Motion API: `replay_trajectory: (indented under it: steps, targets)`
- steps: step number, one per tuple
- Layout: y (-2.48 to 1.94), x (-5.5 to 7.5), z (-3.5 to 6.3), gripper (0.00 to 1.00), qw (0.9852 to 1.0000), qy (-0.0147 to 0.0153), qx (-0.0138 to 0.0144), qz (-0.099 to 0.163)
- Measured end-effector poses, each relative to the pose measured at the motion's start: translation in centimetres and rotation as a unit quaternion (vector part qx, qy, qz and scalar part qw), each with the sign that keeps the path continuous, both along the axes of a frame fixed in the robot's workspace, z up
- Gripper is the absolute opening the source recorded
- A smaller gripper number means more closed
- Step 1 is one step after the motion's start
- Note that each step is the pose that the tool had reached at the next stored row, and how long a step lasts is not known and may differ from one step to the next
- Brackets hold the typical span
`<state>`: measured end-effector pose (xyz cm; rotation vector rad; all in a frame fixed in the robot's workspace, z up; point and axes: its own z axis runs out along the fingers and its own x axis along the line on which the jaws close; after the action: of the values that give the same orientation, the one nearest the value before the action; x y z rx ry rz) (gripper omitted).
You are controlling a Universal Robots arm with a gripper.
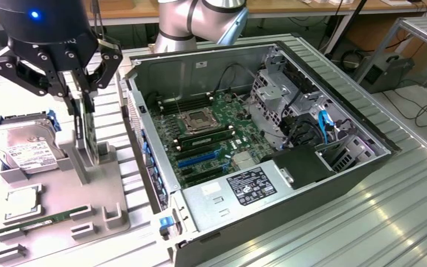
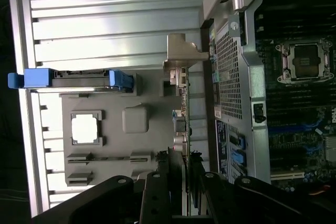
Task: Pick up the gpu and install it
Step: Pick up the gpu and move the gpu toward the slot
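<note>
The gpu (image 1: pixel 87 133) is a thin black card standing on edge over the grey fixture plate (image 1: pixel 117 194), at the exterior view's left beside the open computer case (image 1: pixel 273 50). My gripper (image 1: pixel 78 97) comes down from above and is shut on the card's top edge, a finger on each face. I cannot tell whether the card's lower edge still rests in its grey holder. In the wrist view the gpu (image 2: pixel 181 108) appears edge-on with its silvery bracket (image 2: pixel 178 56) at the far end, and my gripper (image 2: pixel 178 156) clamps it. The motherboard (image 1: pixel 206 139) lies exposed, with blue slots (image 1: pixel 198 158).
On the fixture plate lie a hard drive (image 1: pixel 20 147) in blue rails, a processor chip (image 1: pixel 22 199) and a green memory stick (image 1: pixel 43 219). The case wall (image 2: pixel 236 77) stands close beside the card. A ribbed metal table (image 1: pixel 391 211) stretches to the exterior view's right.
</note>
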<state>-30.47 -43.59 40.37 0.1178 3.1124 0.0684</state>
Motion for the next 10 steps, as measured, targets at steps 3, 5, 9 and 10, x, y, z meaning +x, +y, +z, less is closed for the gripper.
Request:
replay_trajectory:
  steps: [3, 5, 9, 10]
  targets:
    - [0.00, 0.00, 0.20, 0.27, 1.0000, 0.0000, 0.0000, 0.000]
    - [0.00, 0.00, 0.24, 0.27, 1.0000, -0.0001, 0.0001, 0.000]
    - [0.00, 0.00, 0.25, 0.27, 1.0000, 0.0000, 0.0000, 0.000]
    - [0.00, 0.00, 0.25, 0.27, 1.0000, 0.0000, 0.0000, 0.000]
